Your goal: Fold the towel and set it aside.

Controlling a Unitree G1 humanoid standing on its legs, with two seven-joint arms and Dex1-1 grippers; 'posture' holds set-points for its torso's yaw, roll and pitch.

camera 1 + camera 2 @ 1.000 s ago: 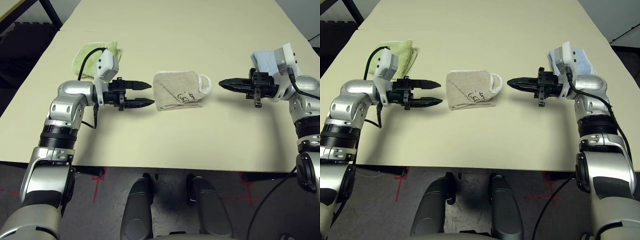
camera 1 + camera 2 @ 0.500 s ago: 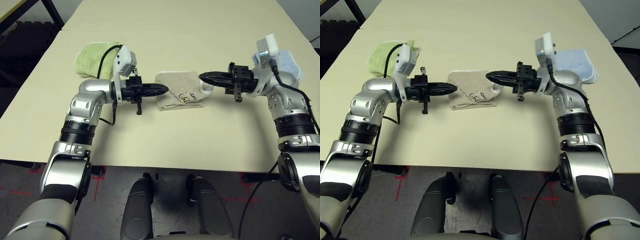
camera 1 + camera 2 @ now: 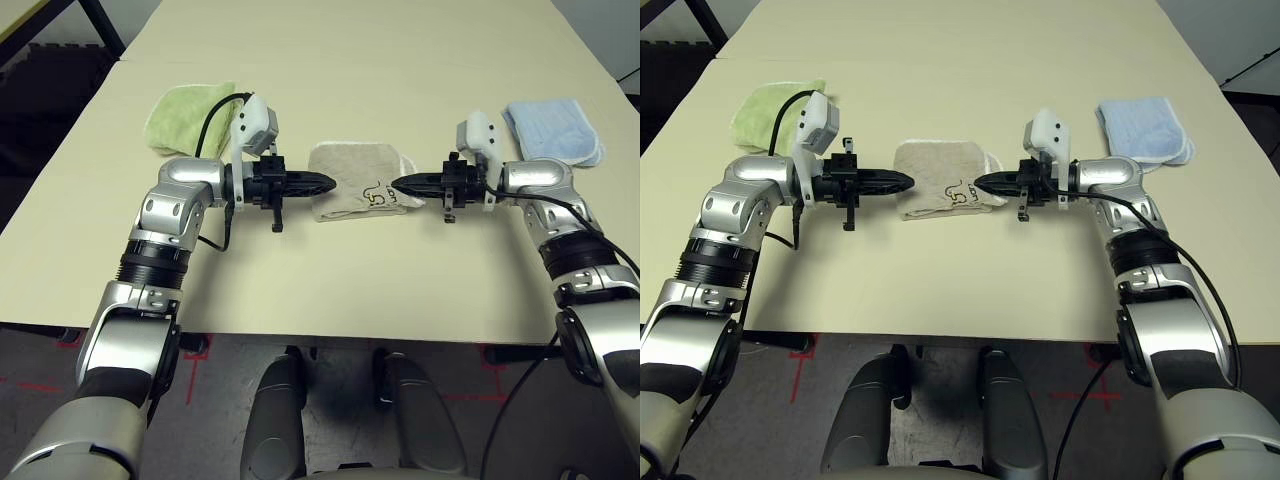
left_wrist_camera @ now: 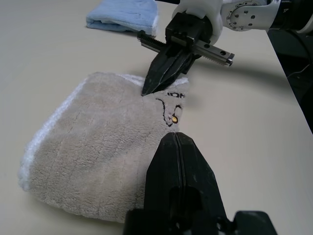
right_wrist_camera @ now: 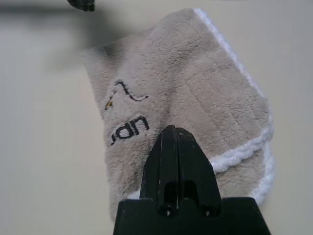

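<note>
The beige towel (image 3: 352,178) lies folded small at the table's middle, with white piping on its right edge and a dark printed mark (image 3: 374,194) facing up. My left gripper (image 3: 328,181) is shut, and its tip is at the towel's left edge. My right gripper (image 3: 396,185) is also shut. It points in from the other side with its tip on the towel by the printed mark. The left wrist view shows the right gripper (image 4: 146,89) pressing its tip into the towel (image 4: 98,142). Neither gripper pinches any cloth.
A folded lime-green cloth (image 3: 190,115) lies at the back left, behind my left arm. A folded light-blue cloth (image 3: 553,130) lies at the back right. The tan table (image 3: 330,60) stretches far back, and its front edge runs just below both forearms.
My left gripper has shut and moved right to the towel's left edge. My right gripper has moved left and down onto the towel's right side, uncovering the blue cloth.
</note>
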